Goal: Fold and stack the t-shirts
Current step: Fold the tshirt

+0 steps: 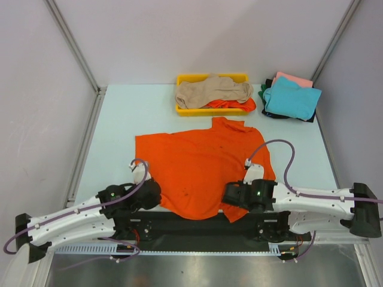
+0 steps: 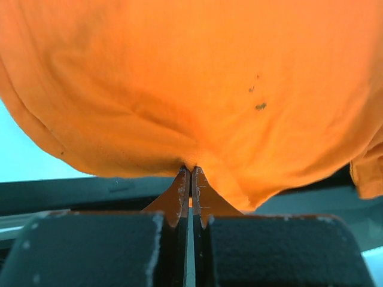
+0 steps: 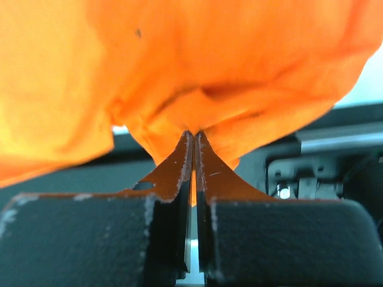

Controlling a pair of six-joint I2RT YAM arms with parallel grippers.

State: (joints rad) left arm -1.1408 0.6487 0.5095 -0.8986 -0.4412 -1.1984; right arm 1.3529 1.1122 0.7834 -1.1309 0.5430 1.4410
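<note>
Orange t-shirt: near hem clamped by left gripper and right gripper, jaws clenched on cloth; fingertips hidden in overhead view.

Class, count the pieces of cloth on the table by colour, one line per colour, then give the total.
Orange: 2, the spread orange t-shirt and the orange cloth in the yellow tray
Beige: 1, the beige shirt
Teal: 1, the teal shirt
Pink: 1, the pink shirt
Dark green: 1, the dark green shirt
Black: 1, the black shirt
Total: 7 in view
</note>
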